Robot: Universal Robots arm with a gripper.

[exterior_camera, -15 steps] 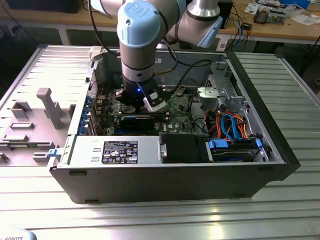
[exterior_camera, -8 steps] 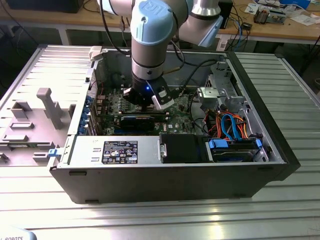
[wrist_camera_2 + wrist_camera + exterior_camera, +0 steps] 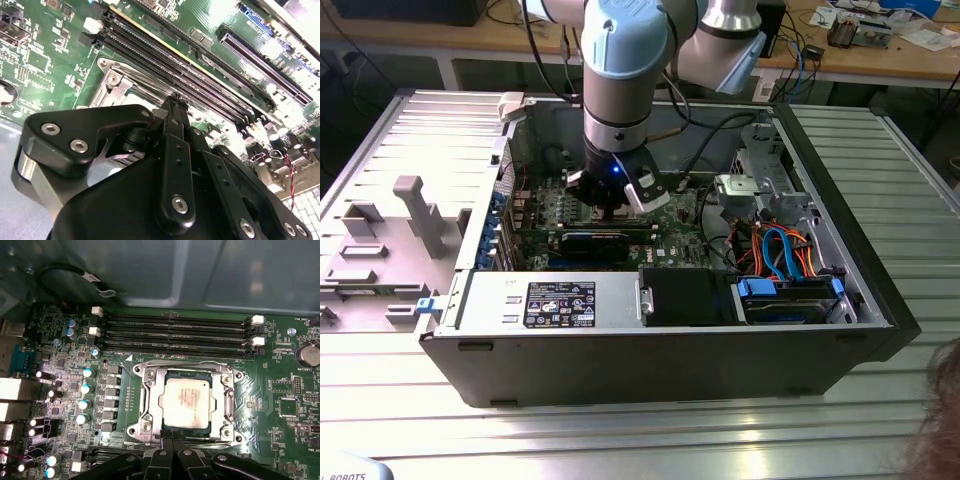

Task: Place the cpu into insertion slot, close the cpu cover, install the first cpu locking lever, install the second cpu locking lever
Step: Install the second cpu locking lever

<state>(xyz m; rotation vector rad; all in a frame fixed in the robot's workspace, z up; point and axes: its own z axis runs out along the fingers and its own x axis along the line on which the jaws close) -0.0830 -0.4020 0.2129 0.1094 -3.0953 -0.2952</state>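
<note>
The cpu (image 3: 187, 399), a silver-grey square, lies flat in the insertion slot (image 3: 145, 427) on the green board. The silver cpu cover (image 3: 150, 390) frames it and looks folded down around it. A thin wire lever (image 3: 185, 363) runs along the socket edge beside the memory slots. My gripper (image 3: 171, 436) is low over the opposite socket edge, fingers pressed together. In the second wrist view the gripper (image 3: 175, 100) tapers to one narrow tip next to the cover's metal (image 3: 117, 85). From the exterior view the gripper (image 3: 610, 205) reaches down inside the open computer case.
Long black memory slots (image 3: 175, 335) lie just past the socket. A black card (image 3: 590, 243), a power supply (image 3: 550, 300) and a drive bay with blue and orange cables (image 3: 790, 270) fill the case. A grey moulded tray (image 3: 390, 240) sits at the exterior view's left.
</note>
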